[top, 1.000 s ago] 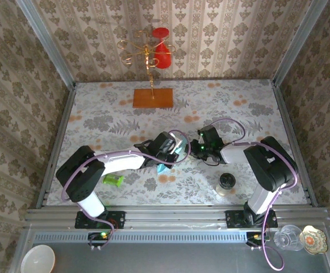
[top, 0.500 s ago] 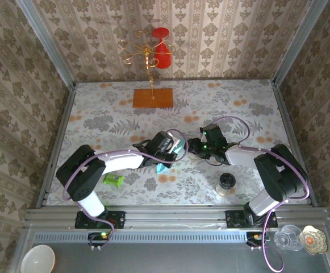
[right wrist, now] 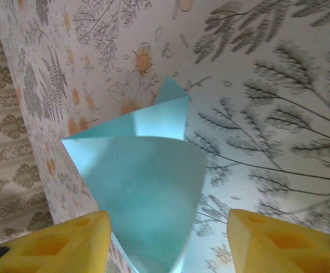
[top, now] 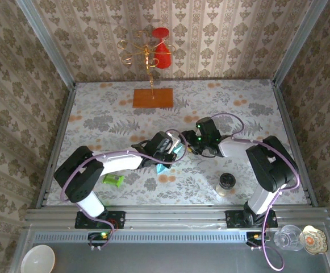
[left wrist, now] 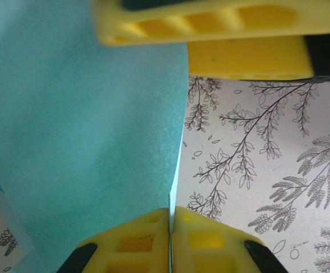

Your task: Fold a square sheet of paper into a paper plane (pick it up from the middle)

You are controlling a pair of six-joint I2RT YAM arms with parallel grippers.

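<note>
Paper (right wrist: 142,193), light blue and partly folded, sits about the middle of the worktop (top: 250,108), somewhat nearer the near edge than the far one. We find it between our two grippers, which meet there almost nose to nose.

Our left gripper (left wrist: 170,223) has its yellow fingertips pressed together on one edge of the paper. In the left wrist view that edge runs straight down into the seam between them. From there the sheet spreads away to one side, and bare flowered worktop lies on the other.

Our right gripper (right wrist: 166,222) faces the paper with its jaws standing well apart. In the right wrist view the curved blue sheet comes up between the two yellow fingers (right wrist: 267,239), closer to one of them than the other. We cannot tell whether it touches that nearer finger. Beyond the curve, a folded flap ends in a point lying towards the worktop's far edge.
</note>
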